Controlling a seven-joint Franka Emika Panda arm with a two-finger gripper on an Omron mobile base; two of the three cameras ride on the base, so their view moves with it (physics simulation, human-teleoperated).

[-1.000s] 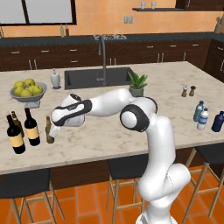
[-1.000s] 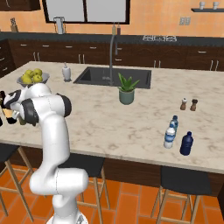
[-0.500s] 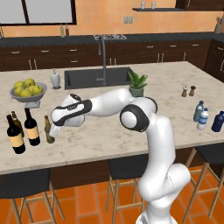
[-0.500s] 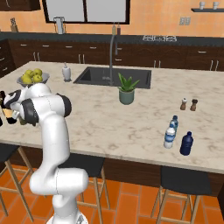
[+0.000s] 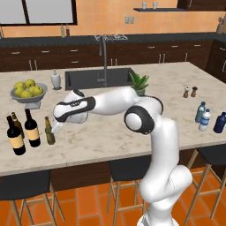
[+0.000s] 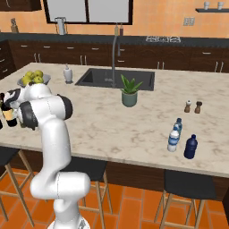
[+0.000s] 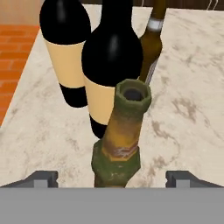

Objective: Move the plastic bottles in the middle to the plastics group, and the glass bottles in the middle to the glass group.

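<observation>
The two dark fingertips stand wide apart at the bottom of the hand view, one on each side of the small olive-green bottle, and they do not touch it; the gripper is open around the bottle and holds nothing. The bottle stands upright on the marble counter, its open mouth facing the camera; just behind it are two tall black wine bottles, one with a cream label and one with a tan label, and the thin brown bottle is beside them.

In the left base view the gripper is at the end of the white arm, which reaches to the left over the counter; the olive-green bottle is just beside it; the two wine bottles and the brown bottle stand close together near the left edge. Behind them is a bowl of yellow-green fruit; further back are the sink and a potted plant.

At the far right of the counter three small bottles stand close together: a clear plastic bottle with a white cap, a light-blue bottle and a dark-blue bottle; the salt and pepper shakers are near them. In the right base view the arm covers the bottles at the left, so the gripper there is probably behind the elbow.
</observation>
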